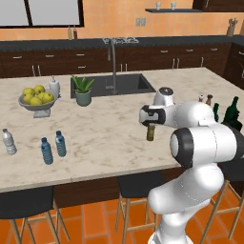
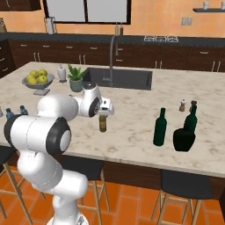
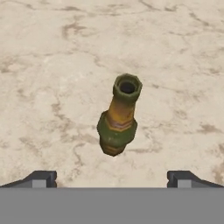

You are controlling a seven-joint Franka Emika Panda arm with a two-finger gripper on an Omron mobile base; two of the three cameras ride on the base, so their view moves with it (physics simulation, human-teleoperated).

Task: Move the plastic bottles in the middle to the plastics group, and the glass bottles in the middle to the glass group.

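Observation:
The green and yellow-orange narrow-necked bottle (image 3: 118, 116) stands upright on the marble island counter, also seen from the sides (image 1: 150, 133) (image 2: 103, 123). My gripper (image 3: 113, 181) (image 1: 151, 123) (image 2: 103, 114) hangs straight above its mouth, open, with its fingertips (image 3: 41, 179) wide apart and nothing between them. A tall slim dark green bottle (image 2: 160, 127) stands just left of the squat green bottle (image 2: 183, 139) and the tall-necked one (image 2: 191, 117). At the far left, two blue-tinted bottles (image 1: 46, 151) (image 1: 60, 143) stand side by side near the clear white-capped bottle (image 1: 8, 141).
A fruit bowl of lemons (image 1: 38, 99), a white dispenser (image 1: 55, 87) and a potted plant (image 1: 83, 90) stand at the back left beside the sink (image 1: 114, 85). Salt and pepper shakers (image 2: 183, 105) stand behind the green bottles. Stools line the near counter edge (image 1: 95, 177).

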